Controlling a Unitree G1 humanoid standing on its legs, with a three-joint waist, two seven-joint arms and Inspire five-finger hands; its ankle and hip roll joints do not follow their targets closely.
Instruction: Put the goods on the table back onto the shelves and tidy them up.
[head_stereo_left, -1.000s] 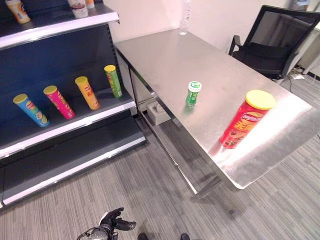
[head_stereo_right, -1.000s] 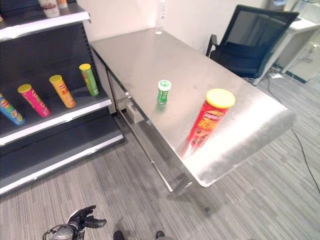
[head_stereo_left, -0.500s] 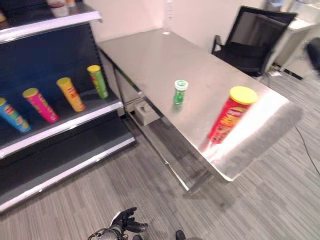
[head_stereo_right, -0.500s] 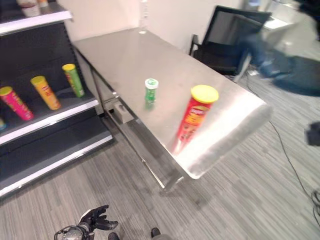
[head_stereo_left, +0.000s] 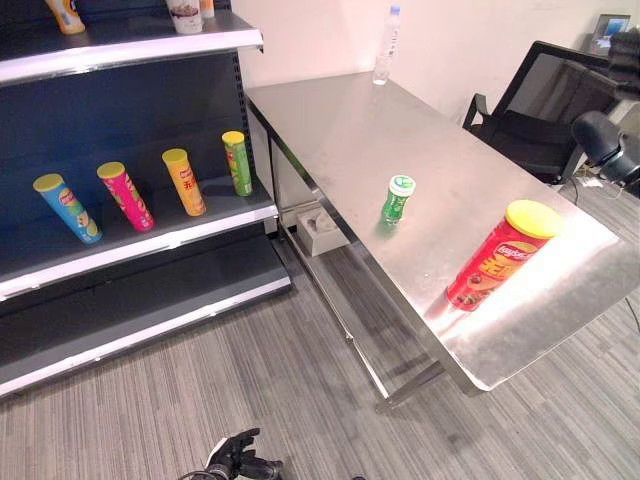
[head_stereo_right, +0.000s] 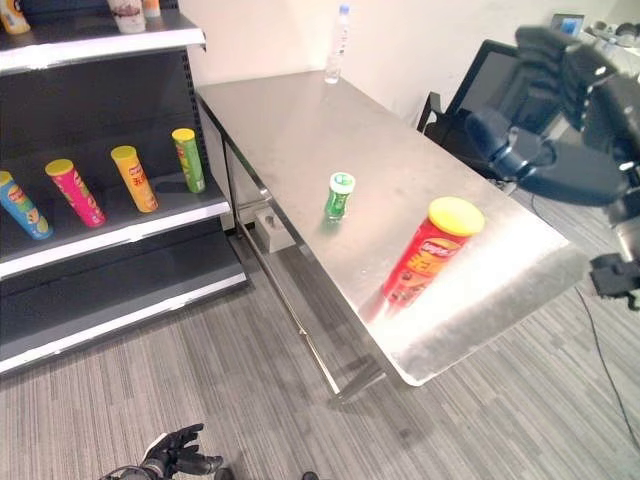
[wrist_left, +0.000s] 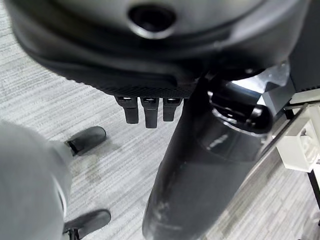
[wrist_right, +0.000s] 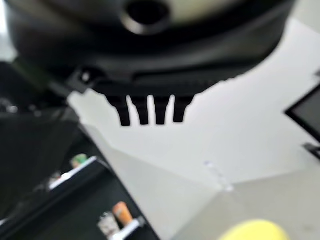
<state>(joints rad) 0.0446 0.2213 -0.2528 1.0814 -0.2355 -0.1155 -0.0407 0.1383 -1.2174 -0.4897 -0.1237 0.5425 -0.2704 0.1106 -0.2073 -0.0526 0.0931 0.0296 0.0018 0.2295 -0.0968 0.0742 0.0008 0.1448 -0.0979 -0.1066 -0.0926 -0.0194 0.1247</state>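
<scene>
Right hand (head_stereo_right: 560, 120) fingers loosely spread, holding nothing | raised beyond worktop (head_stereo_right: 300, 130) – red can (head_stereo_right: 425, 255) upright, below, nearer than left hand (head_stereo_right: 175, 462), also empty

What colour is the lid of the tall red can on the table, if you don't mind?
Yellow; the lid of the red can shows best in the left eye view.

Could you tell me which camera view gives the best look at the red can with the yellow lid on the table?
The left eye view: the red can stands whole and unobstructed near the table's front corner. The right eye view shows it whole too, with the raised right hand close above. The right wrist view catches its yellow lid alone.
</scene>
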